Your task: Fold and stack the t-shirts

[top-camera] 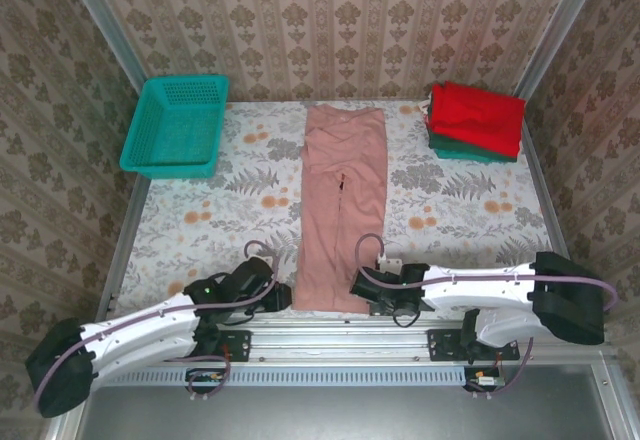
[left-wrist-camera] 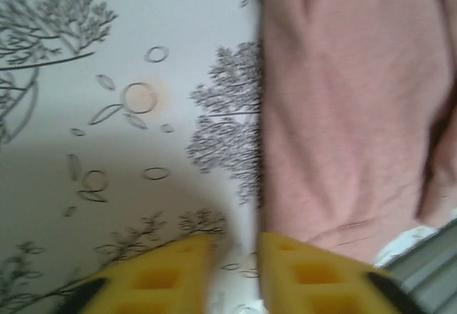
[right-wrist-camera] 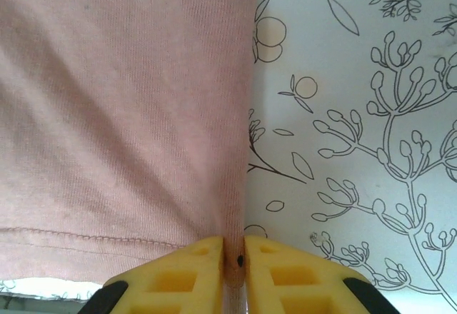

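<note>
The dusty-pink t-shirt (top-camera: pixel 340 200) lies in a long narrow strip down the middle of the flowered tablecloth, running from the far side to the near edge. My right gripper (top-camera: pixel 362 288) is at its near right corner. In the right wrist view that gripper (right-wrist-camera: pixel 234 246) is closing on the pink t-shirt (right-wrist-camera: pixel 121 114), at its right edge just above the hem. My left gripper (top-camera: pixel 283 295) is at the near left corner. In the left wrist view it (left-wrist-camera: pixel 235 246) is open, bare tablecloth in the gap, one finger lying over the t-shirt (left-wrist-camera: pixel 343 114) edge. A folded red t-shirt (top-camera: pixel 478 115) rests on a dark green one (top-camera: pixel 468 151) at the far right.
A teal mesh basket (top-camera: pixel 178 125) stands at the far left corner. Patterned walls close in the table on three sides. A metal rail (top-camera: pixel 340 345) runs along the near edge by the arm bases. Open tablecloth (top-camera: pixel 200 210) stretches either side of the pink strip.
</note>
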Available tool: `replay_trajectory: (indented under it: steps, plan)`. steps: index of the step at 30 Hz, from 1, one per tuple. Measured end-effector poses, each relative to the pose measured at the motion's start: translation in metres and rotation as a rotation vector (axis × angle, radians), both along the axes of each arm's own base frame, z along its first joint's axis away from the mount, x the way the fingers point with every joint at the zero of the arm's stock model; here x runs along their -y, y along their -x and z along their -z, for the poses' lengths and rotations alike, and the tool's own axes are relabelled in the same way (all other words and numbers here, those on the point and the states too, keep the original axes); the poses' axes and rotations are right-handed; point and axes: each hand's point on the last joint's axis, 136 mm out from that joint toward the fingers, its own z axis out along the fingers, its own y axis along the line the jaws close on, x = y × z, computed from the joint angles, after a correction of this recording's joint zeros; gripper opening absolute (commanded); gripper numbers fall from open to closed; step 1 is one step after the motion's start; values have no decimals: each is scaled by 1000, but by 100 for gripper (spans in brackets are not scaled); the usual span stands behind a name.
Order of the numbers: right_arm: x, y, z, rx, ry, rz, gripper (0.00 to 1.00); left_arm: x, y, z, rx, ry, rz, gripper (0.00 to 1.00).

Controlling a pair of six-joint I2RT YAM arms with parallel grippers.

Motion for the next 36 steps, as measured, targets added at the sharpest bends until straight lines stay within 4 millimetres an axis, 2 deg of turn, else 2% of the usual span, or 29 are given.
replay_trajectory:
  steps: [3, 7, 9, 12, 14, 16, 17, 20, 21, 22, 23, 25, 28, 31, 33, 36]
  plan:
    - [2, 1, 1, -1, 2, 0, 12, 10, 3, -7, 25, 34, 36, 59]
    - [5, 2, 4, -5, 12, 0, 3, 14, 8, -3, 24, 10, 65, 54]
    - [6, 3, 5, -6, 15, -1, 0, 14, 6, 0, 19, -14, 61, 47]
    - [6, 2, 3, -3, 8, 0, 0, 12, 3, 5, 18, -58, 54, 31]
    - [7, 3, 1, 0, 0, 0, 0, 9, 2, 8, 19, -79, 46, 28]
    - [7, 3, 0, 3, -8, 0, 0, 9, 1, 8, 21, -80, 43, 15]
    - [8, 3, -1, 4, -10, 2, 0, 11, 1, 7, 25, -68, 46, 15]
    - [13, 3, 1, 3, -8, 9, 0, 15, 1, 6, 29, -44, 51, 16]
    - [15, 3, 1, 2, -6, 14, 0, 18, 2, 4, 28, -29, 58, 25]
    - [17, 3, 1, 2, -4, 16, 0, 19, 3, 3, 28, -19, 65, 38]
    - [18, 3, 0, 3, -5, 19, 0, 21, 2, 0, 33, -5, 66, 41]
    - [20, 2, -1, 7, -12, 17, 0, 23, 2, -6, 46, 19, 66, 52]
    - [20, 2, -3, 12, -21, 12, 0, 26, 3, -9, 58, 26, 84, 61]
    - [21, 1, -3, 14, -19, 8, 0, 29, 4, -5, 43, -10, 97, 62]
    - [21, 0, -3, 14, -18, 6, 0, 32, 3, -1, 30, -46, 105, 58]
    - [22, 0, -3, 14, -15, 8, 0, 29, 1, 5, 21, -117, 107, 33]
